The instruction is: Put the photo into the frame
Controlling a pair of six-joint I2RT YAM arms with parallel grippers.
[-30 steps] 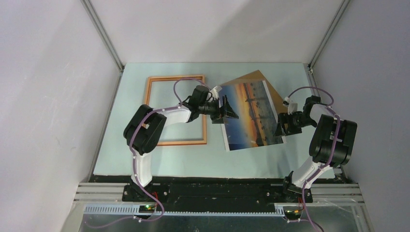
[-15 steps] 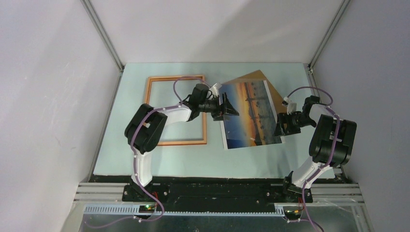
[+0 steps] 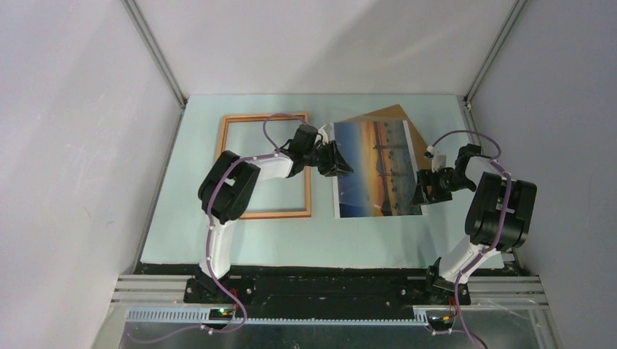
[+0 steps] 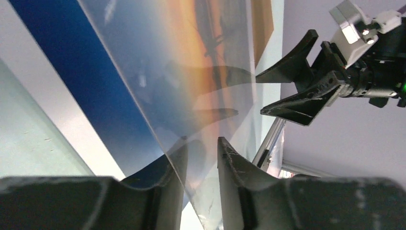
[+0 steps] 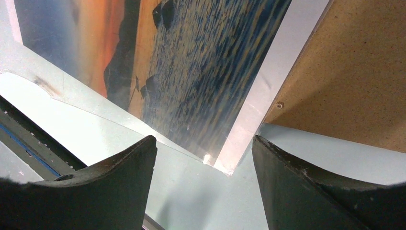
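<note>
Step in hand: getting hold of the photo, nothing in the frame yet

The large rectangular sunset print photo (image 3: 377, 169) lies on the pale green desk (image 3: 291, 240), its far end over the plain brown backing board (image 3: 385, 113), just right of the thin orange-brown wooden frame (image 3: 255, 116). Your left jaws stand narrow around the edge of a clear sheet raised above the photo; can't tell if they bite. Right jaws are spread wide over the near right corner, holding nothing. Next, my read: confirm the pinch, lift, carry left, square it over the opening; a floppy print may sag or slip
</note>
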